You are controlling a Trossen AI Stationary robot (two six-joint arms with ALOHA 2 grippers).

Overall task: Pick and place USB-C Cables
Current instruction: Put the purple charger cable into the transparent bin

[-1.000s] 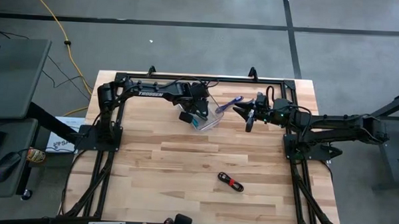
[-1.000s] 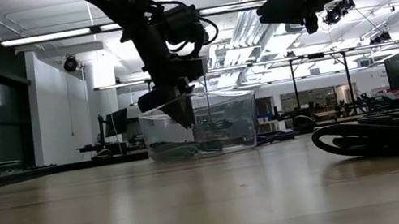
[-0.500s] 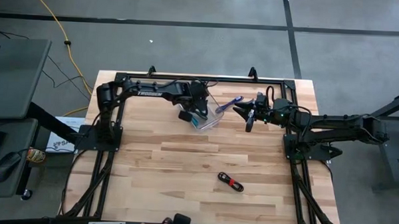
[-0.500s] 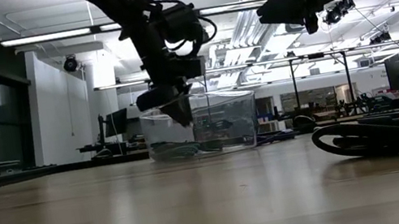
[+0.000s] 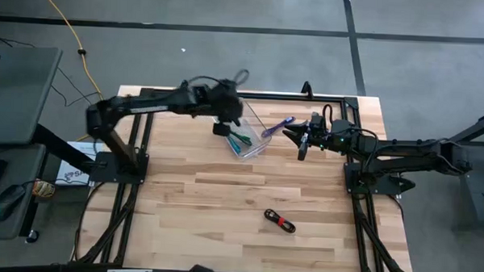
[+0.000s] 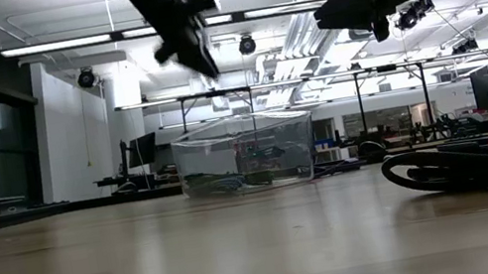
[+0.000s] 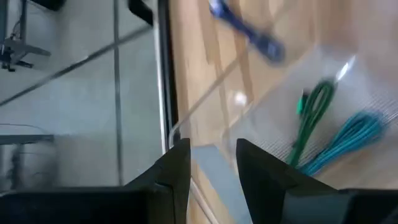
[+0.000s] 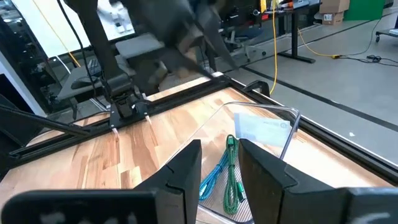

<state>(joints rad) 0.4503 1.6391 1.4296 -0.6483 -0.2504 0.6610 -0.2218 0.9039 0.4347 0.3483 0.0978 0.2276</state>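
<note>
My wooden table (image 5: 224, 200), inspected.
On it: clear bin (image 5: 248, 136), purple cable (image 5: 279, 125) beside it, black cable (image 5: 279, 220) well apart.

Left tool (image 5: 223, 129) hangs raised, fingers parted and empty; right tool (image 5: 293, 135) hovers likewise, fingers apart.

Bin (image 5: 251, 136): you have it at the table's (image 5: 223, 208) twelve o'clock edge.
In the bin: two cables (image 5: 242, 139) side by side.
Loose cable (image 5: 281, 126): at the bin's two o'clock, just outside.
Banded cable (image 5: 279, 221): toward your five o'clock, well apart.
Left gripper (image 5: 224, 127): at the bin's nine o'clock.
Right gripper (image 5: 293, 136): at its three o'clock.
</note>
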